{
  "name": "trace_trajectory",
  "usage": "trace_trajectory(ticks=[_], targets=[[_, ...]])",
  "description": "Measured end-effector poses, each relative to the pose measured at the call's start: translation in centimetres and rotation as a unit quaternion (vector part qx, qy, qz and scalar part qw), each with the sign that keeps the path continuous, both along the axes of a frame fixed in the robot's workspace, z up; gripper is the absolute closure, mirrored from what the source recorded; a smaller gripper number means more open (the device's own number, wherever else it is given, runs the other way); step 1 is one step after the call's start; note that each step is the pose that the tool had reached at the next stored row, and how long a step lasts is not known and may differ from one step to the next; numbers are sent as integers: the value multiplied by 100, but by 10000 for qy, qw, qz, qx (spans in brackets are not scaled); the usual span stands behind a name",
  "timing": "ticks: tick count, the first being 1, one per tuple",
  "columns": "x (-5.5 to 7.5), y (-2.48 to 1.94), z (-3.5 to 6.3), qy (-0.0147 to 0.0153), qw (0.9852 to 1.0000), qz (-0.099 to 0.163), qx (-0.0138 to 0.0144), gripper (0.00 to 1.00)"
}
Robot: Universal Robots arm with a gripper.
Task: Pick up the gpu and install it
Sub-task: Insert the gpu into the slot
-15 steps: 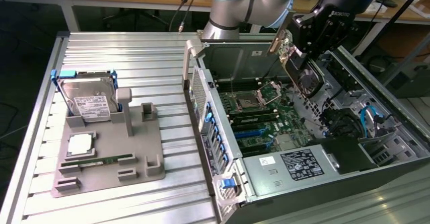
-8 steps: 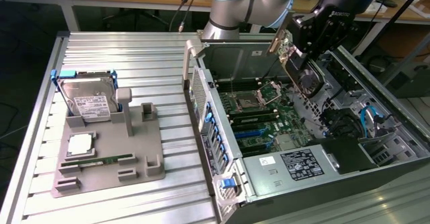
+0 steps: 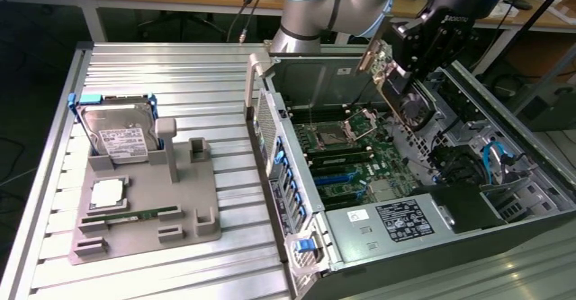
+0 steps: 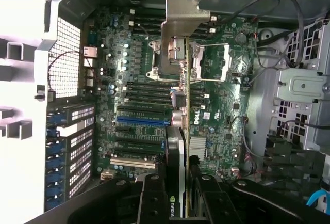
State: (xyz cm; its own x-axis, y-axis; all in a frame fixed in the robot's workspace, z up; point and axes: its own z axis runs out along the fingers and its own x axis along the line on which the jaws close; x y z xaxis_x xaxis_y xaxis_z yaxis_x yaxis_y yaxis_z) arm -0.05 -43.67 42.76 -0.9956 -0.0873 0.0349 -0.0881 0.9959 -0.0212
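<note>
Black metal and two-fingered, the robot arm's gripper (image 3: 400,67) hung at one o'clock in the exterior view, above an open grey steel computer case (image 3: 297,178). Its fingers (image 4: 153,195) were clenched on the gpu (image 3: 407,104), a thin dark rectangular circuit card with a pale silver metal bracket (image 4: 183,12) across one end. The card was in the air, held on edge and tilted, over the case's green motherboard (image 3: 365,162) and apart from it; it sat in no slot. In the wrist view the gpu (image 4: 180,146) appeared edge-on between the pads, its bracket at the far end from the gripper (image 4: 179,185). Gripping it by the flat faces probably left the connector edge free and steadied the card against twisting.

At nine o'clock from the case, well apart, a grey moulded plastic tray (image 3: 185,185) rested on the ribbed aluminium table (image 3: 180,71). It propped a silver hard drive with a white label (image 3: 117,138) upright at its eleven o'clock corner. A narrow green memory stick (image 3: 135,216) lay flat near its six o'clock edge. Each part had its own shaped holder, likely so the arm could find it.
</note>
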Motion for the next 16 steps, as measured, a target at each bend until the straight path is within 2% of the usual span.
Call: trace_trajectory(ticks=[9,16], targets=[[0,3,-1,0,9999,161,0,73],[0,8,-2,0,9991,415,0,73]])
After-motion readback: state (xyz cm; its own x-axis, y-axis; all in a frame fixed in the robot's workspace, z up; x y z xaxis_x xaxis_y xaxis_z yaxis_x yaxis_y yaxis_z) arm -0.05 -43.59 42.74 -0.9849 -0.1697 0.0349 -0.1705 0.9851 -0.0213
